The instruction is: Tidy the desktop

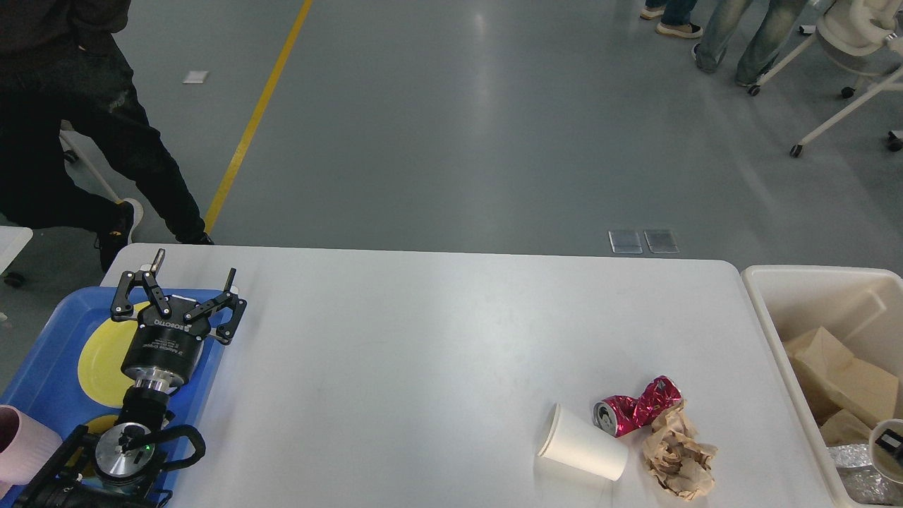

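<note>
The white desktop (423, 367) holds a white paper cup (582, 449) lying on its side, a crushed red can (637, 407) and a crumpled brown paper wad (677, 455), all close together near the front right. My left gripper (195, 267) is open and empty, hovering over the far right edge of the blue tray (42, 339) at the table's left. A small white-rimmed round part with a dark piece (887, 441) shows at the right edge over the bin. It is the open end of a paper cup, with a dark fingertip of my right gripper inside it.
A cream bin (776, 296) at the table's right end holds brown paper packages and silvery foil. The blue tray holds a yellow plate (106, 353) and a pink cup (21, 444). A person in black (85, 141) stands beyond the far left corner.
</note>
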